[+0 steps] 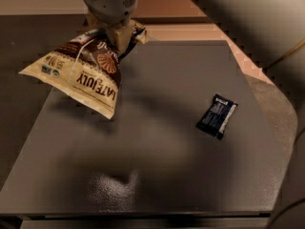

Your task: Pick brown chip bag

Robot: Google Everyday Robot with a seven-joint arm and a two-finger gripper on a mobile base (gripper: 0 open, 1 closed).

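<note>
A: Where is the gripper (pixel 116 36) now, and what do the fingers (pixel 123 31) do?

B: It is at the top of the view, above the far left part of the dark surface (pixel 157 147). The fingers are closed on the crumpled upper end of the brown chip bag (pixel 83 75). They pinch the dark-brown folded part there.

A: And how does the bag lie from the fingers?

B: It goes down and away from them, toward the left edge of the view. The long axis is on a slant, from the pinched end to the wide cream bottom. The whole weight is on one side of the grip, so I think the bag can swing or turn when the arm (pixel 248 18) goes higher.

A: Is it free of the surface?

B: I judge yes. A soft shadow lies on the surface below it and is apart from the bag, and its left corner reaches out past the edge of the surface. I cannot be fully sure about the lowest corner.

A: How does the bag look?

B: Large and crinkled, dark brown above and cream below. It has the letters "LATE JULY" upside down, a round chip picture and some small logos near the left corner. It looks light and puffy.

A: Anything else near?

B: A small dark blue packet (pixel 217 116), flat on the surface, well apart from the bag, and an apple hidden behind the bag.
</note>
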